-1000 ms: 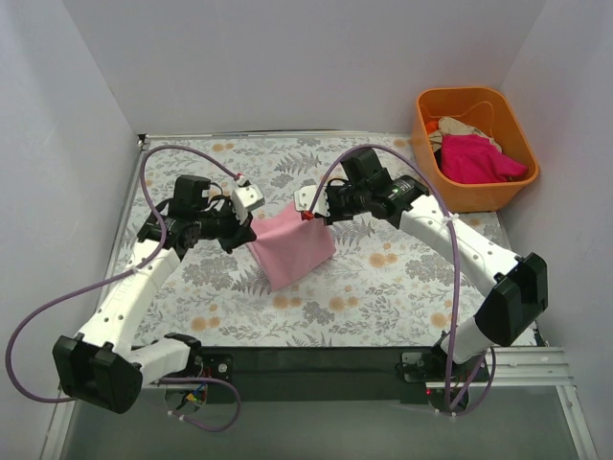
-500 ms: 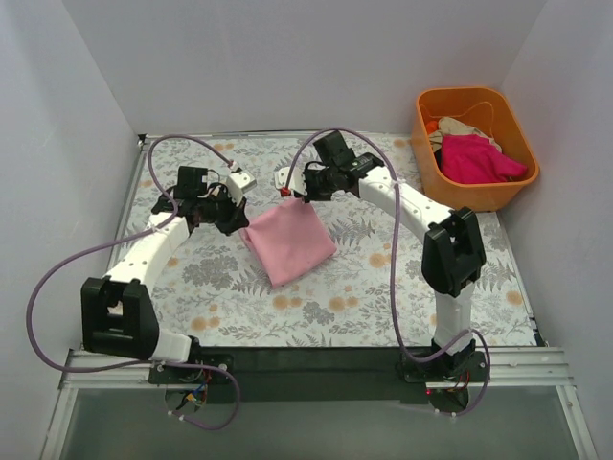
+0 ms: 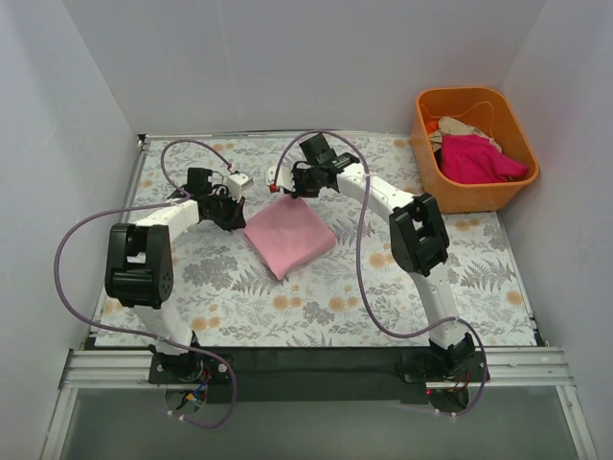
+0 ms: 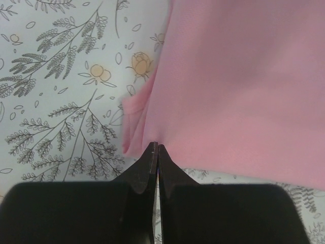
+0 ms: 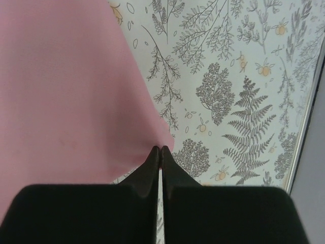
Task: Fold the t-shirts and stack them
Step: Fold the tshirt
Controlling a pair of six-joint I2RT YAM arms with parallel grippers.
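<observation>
Both grippers were clenched on cloth: the left gripper (image 4: 155, 148) had its tips pinched together on the edge of the light pink t-shirt (image 3: 289, 235), and the right gripper (image 5: 161, 149) was nipped shut on a corner of the same shirt. The shirt was being lowered as a folded packet onto the floral table (image 3: 402, 278), toward its far middle, with an arm at each far corner.

By my reading, the fold of this shirt was being laid down. The next move called for both grippers to let go together and lift away without dragging the layers.

Only the overhead view showed the orange tub (image 3: 422, 129) well apart at the far right, holding a magenta t-shirt (image 3: 476, 158) and a cream t-shirt (image 3: 463, 126). Only the wrist views showed the pinches. The left one also revealed stacked fold edges just beside the tips, and the right one showed the corner drawn to a point
</observation>
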